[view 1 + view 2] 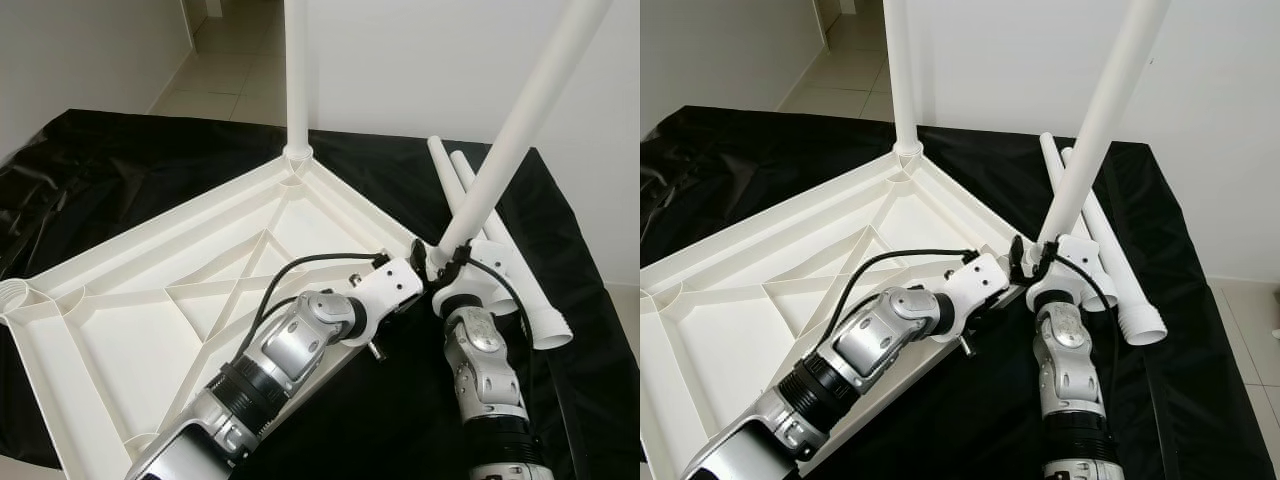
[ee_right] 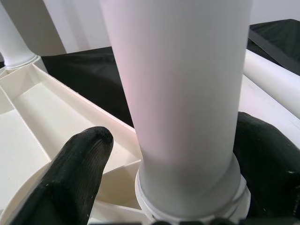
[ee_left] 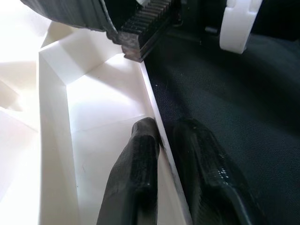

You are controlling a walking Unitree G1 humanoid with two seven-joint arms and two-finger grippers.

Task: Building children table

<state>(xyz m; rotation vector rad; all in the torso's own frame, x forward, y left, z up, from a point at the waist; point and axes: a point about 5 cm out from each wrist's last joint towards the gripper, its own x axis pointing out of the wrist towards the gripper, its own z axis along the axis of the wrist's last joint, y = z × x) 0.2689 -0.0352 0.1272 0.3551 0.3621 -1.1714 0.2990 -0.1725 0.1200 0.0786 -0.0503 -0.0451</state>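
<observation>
The white plastic table top (image 1: 120, 330) lies upside down on a black cloth. One white leg (image 1: 297, 80) stands in its far corner socket. A second leg (image 1: 510, 130) rises from the near right corner and leans to the right. My right gripper (image 2: 187, 136) is open around this leg's base; one finger (image 2: 267, 154) touches it and the other finger (image 2: 79, 164) stands a little apart. My left gripper (image 3: 164, 129) is shut on the table top's rim (image 3: 152, 93) just beside that corner, one finger inside the rim and one outside.
Two loose white legs (image 1: 1110, 255) lie on the black cloth (image 1: 560, 200) to the right of my right arm. The cloth ends near the right edge, with pale floor tiles (image 1: 230, 70) and a white wall behind.
</observation>
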